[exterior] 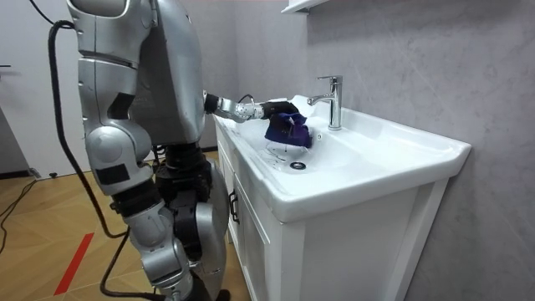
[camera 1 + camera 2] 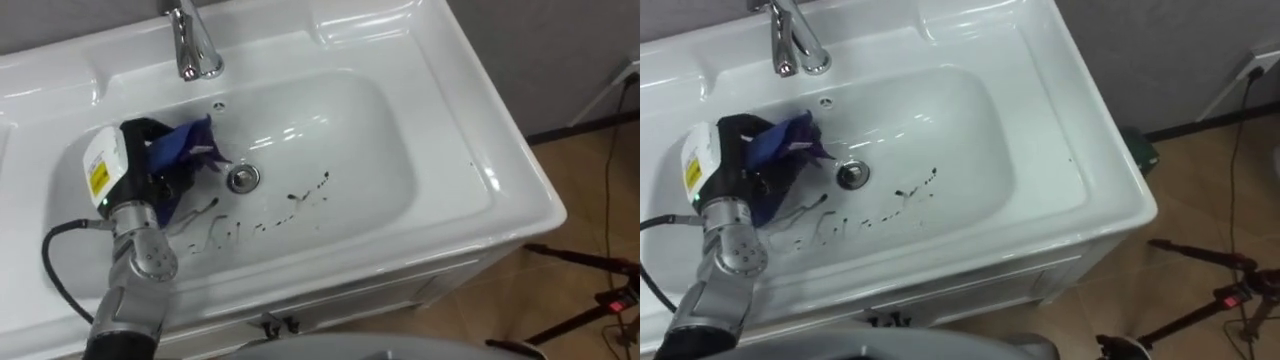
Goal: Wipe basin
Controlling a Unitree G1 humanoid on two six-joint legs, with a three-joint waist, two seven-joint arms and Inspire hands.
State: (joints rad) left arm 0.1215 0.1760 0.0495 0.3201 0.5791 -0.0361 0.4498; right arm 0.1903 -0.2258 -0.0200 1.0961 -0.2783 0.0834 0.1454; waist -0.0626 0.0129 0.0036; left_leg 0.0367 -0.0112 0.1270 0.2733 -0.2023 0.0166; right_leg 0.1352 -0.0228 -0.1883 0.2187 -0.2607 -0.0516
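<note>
The left hand [image 2: 138, 170] is black, with a white tag on its back bearing a yellow label. Behind it comes a round bare-metal wrist dotted with small screws, with a black cable looping from it, then a dark forearm. In the room view, torso and limbs wear glossy silver-grey shells with black joints between.

The basin [image 2: 450, 150] was glossy white, scrawled with thin black marks [image 2: 290, 205] beside its silver drain [image 2: 243, 178]. The cloth [image 2: 185, 145] was deep blue. The left robot hand [image 2: 140, 135] was black, with 1 white-and-yellow label [image 2: 98, 170]. The faucet [image 2: 192, 45] was chrome.
</note>
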